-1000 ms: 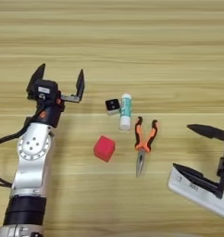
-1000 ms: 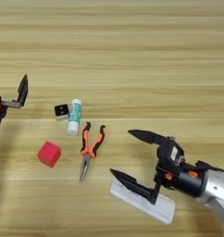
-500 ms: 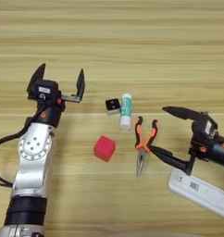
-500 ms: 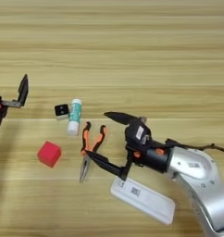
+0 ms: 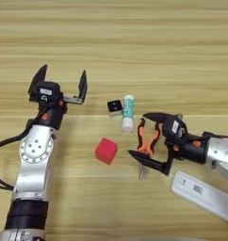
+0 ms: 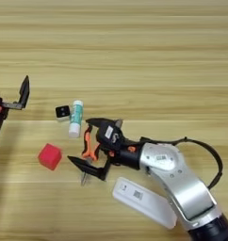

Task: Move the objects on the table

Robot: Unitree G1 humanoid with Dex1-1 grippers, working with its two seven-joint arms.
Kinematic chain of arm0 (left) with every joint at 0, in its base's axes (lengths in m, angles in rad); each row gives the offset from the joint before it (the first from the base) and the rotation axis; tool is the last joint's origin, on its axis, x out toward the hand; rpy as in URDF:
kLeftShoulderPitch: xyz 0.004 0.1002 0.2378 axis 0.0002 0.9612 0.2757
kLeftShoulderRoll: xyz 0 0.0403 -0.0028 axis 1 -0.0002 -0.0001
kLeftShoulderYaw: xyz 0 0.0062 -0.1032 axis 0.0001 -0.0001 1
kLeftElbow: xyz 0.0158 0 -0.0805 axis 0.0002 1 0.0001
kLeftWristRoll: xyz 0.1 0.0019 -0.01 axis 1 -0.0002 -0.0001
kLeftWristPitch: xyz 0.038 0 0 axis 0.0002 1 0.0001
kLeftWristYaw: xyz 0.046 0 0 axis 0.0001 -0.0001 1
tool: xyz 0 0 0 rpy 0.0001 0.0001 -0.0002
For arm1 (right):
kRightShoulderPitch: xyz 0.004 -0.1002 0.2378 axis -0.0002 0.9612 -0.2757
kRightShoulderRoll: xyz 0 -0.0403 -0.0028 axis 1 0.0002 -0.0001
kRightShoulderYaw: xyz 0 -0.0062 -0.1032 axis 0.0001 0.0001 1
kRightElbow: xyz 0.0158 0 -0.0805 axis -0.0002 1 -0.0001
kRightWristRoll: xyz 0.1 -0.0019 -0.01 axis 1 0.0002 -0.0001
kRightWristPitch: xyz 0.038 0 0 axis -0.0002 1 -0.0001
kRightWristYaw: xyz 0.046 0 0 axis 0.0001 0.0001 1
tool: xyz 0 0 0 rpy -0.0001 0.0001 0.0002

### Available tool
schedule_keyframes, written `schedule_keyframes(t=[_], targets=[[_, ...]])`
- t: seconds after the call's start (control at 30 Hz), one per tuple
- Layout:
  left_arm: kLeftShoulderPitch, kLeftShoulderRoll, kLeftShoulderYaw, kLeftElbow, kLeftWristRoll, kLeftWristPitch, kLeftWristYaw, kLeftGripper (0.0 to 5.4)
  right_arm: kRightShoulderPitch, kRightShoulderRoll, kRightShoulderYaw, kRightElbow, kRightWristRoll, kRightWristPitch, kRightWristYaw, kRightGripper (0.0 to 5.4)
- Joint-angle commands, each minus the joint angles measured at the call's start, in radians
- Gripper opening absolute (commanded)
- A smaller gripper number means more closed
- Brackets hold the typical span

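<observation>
Hovering above the pliers (image 5: 148, 141) with fingers spread wide and gripping nothing, the right end effector (image 5: 146, 141) has swept in from the right within a second, so a grasp looks near. Left of the pliers lies the cube (image 5: 106, 150); far left, the open left end effector (image 5: 57, 87) hovers idle.

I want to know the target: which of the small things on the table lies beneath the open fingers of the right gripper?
The orange-handled pliers. The right gripper hovers above them; the red cube, glue stick and small black cube lie further left.
</observation>
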Motion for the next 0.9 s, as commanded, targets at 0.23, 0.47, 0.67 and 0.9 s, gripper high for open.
schedule_keyframes(t=[0.23,0.47,0.67,0.9], targets=[[0.016,-0.003,-0.008,-0.016,0.006,0.005,0.010,5.40,-0.061,0.068,0.082,0.089,-0.056,0.021,-0.004,5.38],[0.021,-0.004,-0.013,-0.023,0.006,0.007,0.014,5.40,-0.081,0.100,0.129,0.119,-0.082,0.022,0.001,5.38],[0.024,-0.005,-0.017,-0.031,0.007,0.008,0.018,5.40,-0.110,0.141,0.146,0.180,-0.113,0.029,-0.021,5.38],[0.026,-0.007,-0.018,-0.034,0.007,0.008,0.020,5.40,-0.128,0.184,0.163,0.249,-0.148,0.021,-0.040,5.38]])
